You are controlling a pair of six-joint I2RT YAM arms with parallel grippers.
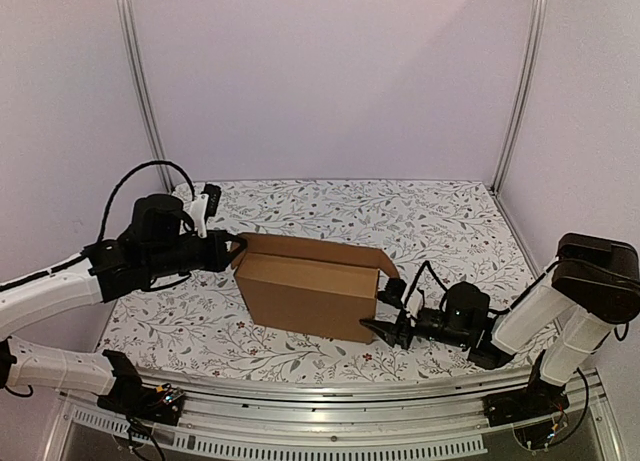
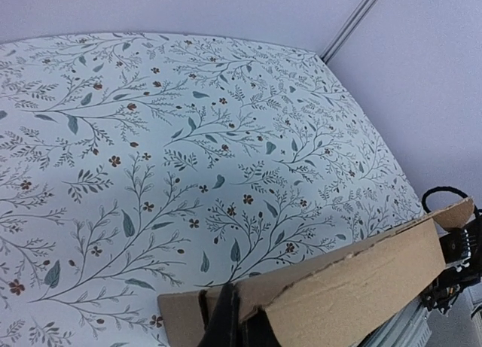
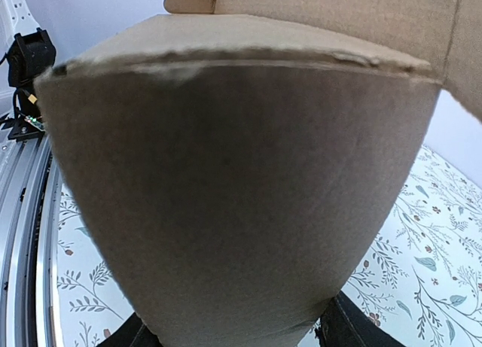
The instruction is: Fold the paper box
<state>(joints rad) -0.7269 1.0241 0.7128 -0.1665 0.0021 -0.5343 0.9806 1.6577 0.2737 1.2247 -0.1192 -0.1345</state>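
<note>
- The left end effector (image 1: 237, 247) is pinched shut on the paper box's (image 1: 308, 293) left rear flap.
- The right end effector (image 1: 386, 328) is spread around its right end; a grip cannot be told.
- The box is stood centrally on the counter (image 1: 440, 221).

One paper box (image 1: 305, 296) stands on one counter (image 1: 450, 221). Two arms flank the box: the left arm (image 1: 60, 291) on its left and the right arm (image 1: 530, 316) on its right. Each arm carries one claw, making two: the left claw (image 1: 237, 249) at the box's rear left corner and the right claw (image 1: 385, 309) at its right end. Two metal posts (image 1: 140, 81) rise behind the box. One rail (image 1: 330, 401) runs in front of it.
</note>
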